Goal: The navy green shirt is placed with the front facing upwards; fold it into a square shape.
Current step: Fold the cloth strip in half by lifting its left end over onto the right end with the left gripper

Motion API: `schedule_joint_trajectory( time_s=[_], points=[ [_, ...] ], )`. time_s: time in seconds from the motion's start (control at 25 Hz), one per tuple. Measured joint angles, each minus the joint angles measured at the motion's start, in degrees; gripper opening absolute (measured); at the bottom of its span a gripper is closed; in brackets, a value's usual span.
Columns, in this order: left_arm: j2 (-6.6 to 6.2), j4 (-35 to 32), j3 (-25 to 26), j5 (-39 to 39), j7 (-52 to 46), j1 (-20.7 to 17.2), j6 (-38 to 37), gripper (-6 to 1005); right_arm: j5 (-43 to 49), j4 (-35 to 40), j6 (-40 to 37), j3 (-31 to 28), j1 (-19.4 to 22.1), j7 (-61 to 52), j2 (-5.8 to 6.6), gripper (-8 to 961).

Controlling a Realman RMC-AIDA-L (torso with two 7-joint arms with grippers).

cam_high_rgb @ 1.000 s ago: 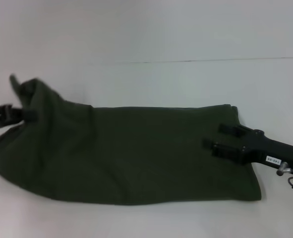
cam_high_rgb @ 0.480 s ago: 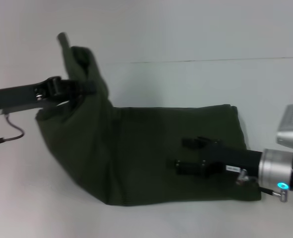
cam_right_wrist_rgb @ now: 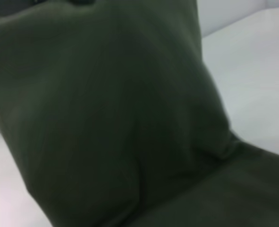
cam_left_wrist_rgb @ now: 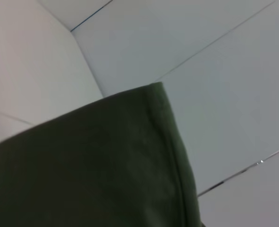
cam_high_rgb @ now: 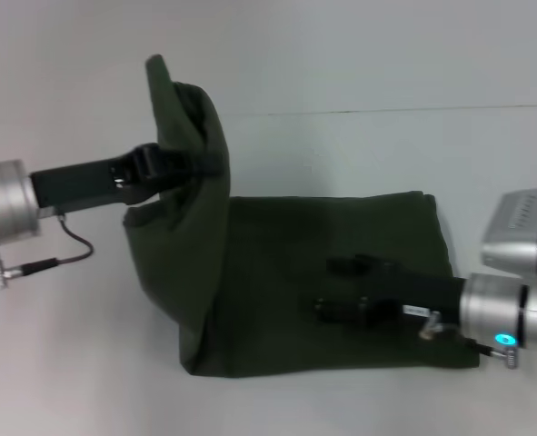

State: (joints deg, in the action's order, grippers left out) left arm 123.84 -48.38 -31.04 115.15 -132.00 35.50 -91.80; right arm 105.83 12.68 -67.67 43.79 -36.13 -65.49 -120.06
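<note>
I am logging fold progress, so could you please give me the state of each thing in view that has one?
navy green shirt: already a long band; right part flat on the table, left end lifted and draped.
left gripper: shut on the shirt's raised left end.
right gripper: open, fingers spread, low over the flat middle part.

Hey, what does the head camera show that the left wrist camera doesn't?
Only the head view shows both arms: the left gripper holding the raised end of the navy green shirt, and the right gripper over the flat part. Only the left wrist view shows the shirt's stitched edge close up. Both show the shirt and the pale table.
</note>
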Motion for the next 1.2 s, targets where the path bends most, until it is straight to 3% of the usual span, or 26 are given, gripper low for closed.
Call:
schedule_joint_trajectory(
  time_s=[0.32,0.48,0.8,1.2],
  points=[
    [0.38,7.5,-6.9,-5.1,3.1,1.9,6.2,77,-0.2,12.9,-7.0,-3.5,10.9,-3.4,0.51,925],
    [0.45,9.4,-11.5,-8.2,3.8,2.5,9.0,82,-0.2,15.7,-8.1,-6.9,14.5,-3.9,0.92,925],
    [0.64,11.6,-23.9,-14.0,3.9,4.3,15.2,100,0.2,16.1,-8.3,-10.4,17.4,-3.5,1.42,924],
    [0.79,14.6,-35.5,-19.6,3.9,6.3,25.8,123,0.3,16.1,-8.4,-11.0,18.5,-3.3,1.32,925]
  ],
)
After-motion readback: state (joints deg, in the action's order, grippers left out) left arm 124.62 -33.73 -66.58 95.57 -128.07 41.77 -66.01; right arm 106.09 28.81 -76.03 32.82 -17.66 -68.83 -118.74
